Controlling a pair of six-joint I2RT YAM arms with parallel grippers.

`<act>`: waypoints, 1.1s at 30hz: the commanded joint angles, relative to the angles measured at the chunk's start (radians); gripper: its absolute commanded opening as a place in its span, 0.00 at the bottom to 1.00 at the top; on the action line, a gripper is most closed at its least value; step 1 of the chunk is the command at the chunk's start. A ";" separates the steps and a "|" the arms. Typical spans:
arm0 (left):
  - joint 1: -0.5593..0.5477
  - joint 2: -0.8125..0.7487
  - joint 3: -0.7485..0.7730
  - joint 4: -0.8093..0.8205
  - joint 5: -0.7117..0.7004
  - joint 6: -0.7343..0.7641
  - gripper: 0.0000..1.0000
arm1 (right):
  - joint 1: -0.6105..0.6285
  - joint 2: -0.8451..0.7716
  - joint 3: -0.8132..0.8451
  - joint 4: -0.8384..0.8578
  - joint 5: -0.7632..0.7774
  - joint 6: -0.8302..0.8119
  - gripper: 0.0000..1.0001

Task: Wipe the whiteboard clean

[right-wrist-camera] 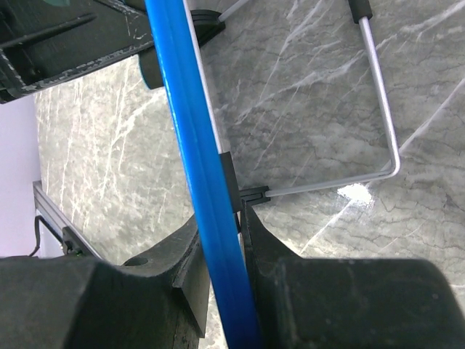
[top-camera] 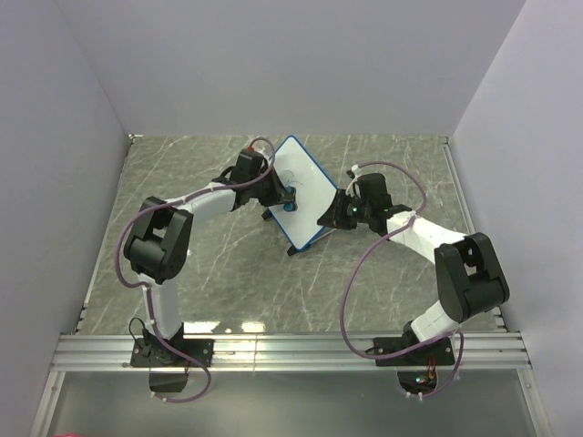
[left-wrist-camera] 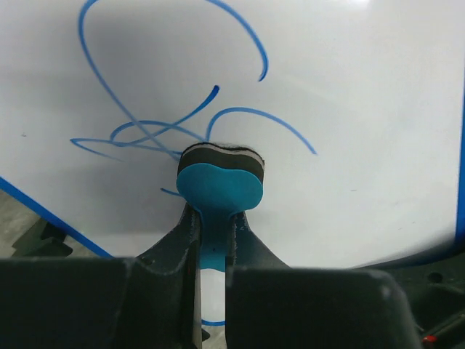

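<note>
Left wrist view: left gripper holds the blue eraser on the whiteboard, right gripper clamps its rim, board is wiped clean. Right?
Not clean: the left wrist view shows blue scribbles on the whiteboard above the eraser. The rest holds: left gripper holds the eraser, right gripper clamps the rim.

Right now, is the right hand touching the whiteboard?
Touching. The right wrist view shows the right hand clamped from both sides on the blue rim of the whiteboard, with no gap.
</note>
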 commanded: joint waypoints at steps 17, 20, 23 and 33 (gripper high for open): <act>-0.085 0.077 0.312 -0.161 -0.044 0.038 0.00 | 0.050 0.066 -0.020 -0.162 -0.007 -0.097 0.00; -0.084 0.129 0.372 -0.181 -0.044 0.038 0.00 | 0.048 0.066 -0.020 -0.165 -0.007 -0.097 0.00; -0.075 0.154 0.370 -0.185 -0.048 0.029 0.00 | 0.048 0.066 -0.020 -0.165 -0.005 -0.101 0.00; 0.025 0.133 0.069 -0.124 -0.058 -0.014 0.00 | 0.048 0.053 -0.025 -0.170 0.002 -0.105 0.00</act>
